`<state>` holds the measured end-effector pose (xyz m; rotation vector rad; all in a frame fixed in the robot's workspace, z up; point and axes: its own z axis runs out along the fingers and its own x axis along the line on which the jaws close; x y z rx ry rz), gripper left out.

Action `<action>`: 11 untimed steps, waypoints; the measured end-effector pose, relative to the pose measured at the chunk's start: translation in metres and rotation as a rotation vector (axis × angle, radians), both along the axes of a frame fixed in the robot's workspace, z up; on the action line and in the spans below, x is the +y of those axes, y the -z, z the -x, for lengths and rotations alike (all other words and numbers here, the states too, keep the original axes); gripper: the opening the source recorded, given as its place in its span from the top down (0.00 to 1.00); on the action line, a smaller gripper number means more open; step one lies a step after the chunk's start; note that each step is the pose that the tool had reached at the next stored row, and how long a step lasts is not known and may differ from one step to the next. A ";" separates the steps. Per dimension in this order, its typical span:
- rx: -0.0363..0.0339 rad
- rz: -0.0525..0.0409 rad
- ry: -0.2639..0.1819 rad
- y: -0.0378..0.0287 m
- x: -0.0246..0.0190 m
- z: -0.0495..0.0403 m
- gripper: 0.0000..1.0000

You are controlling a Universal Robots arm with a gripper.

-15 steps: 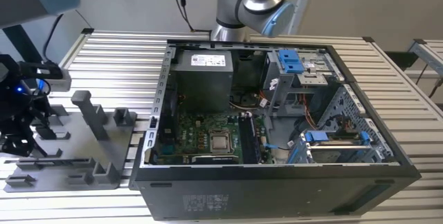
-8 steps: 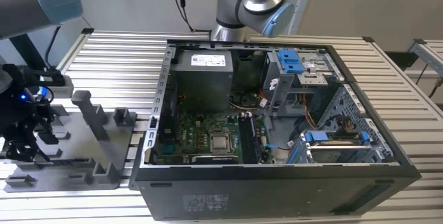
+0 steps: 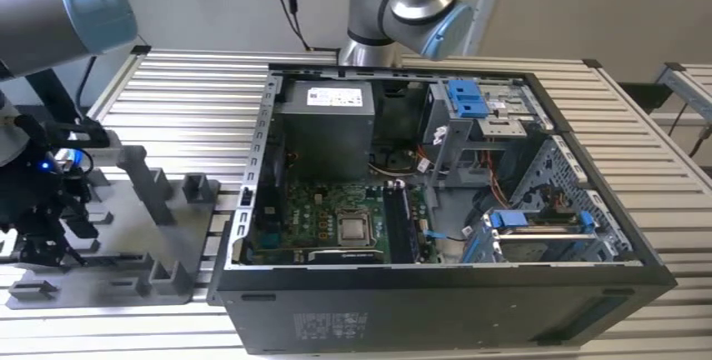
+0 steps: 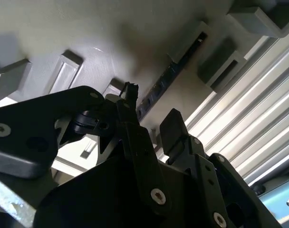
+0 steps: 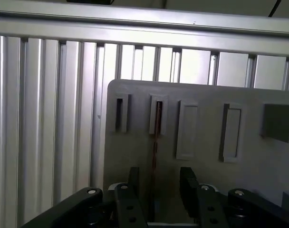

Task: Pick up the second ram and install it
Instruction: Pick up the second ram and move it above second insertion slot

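Fingers (image 5: pixel 186 184) straddle thin, dark second ram (image 5: pixel 155 147) standing on edge

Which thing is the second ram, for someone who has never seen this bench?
Find the grey holder plate lying on the slatted metal table. The second ram stands on edge in one of its slots, between the fingers of the open gripper. Unlike the grey posts beside it, it is a thin dark strip.

Slatted alu table (image 3: pixel 178 85) w/ grey holder plate (image 3: pixel 122 235), open PC case (image 3: pixel 445 310)
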<state>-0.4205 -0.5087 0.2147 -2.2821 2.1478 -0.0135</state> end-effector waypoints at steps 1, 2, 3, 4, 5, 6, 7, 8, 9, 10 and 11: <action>0.0000 0.0000 -0.002 0.0012 0.0000 0.0002 0.52; 0.0001 0.0001 -0.003 0.0024 -0.0001 0.0005 0.52; 0.0001 0.0001 -0.004 0.0037 -0.0001 0.0008 0.52; 0.0001 0.0001 -0.005 0.0049 -0.0002 0.0009 0.52; -0.0001 0.0000 -0.007 0.0062 -0.0003 0.0011 0.52; -0.0001 -0.0001 -0.008 0.0074 -0.0004 0.0013 0.52; -0.0001 0.0000 -0.009 0.0086 -0.0005 0.0014 0.52; -0.0001 -0.0001 -0.010 0.0096 -0.0005 0.0015 0.52; 0.0000 0.0000 -0.011 0.0106 -0.0006 0.0016 0.52; -0.0001 0.0000 -0.012 0.0122 -0.0007 0.0016 0.52; 0.0000 0.0000 -0.013 0.0131 -0.0008 0.0017 0.52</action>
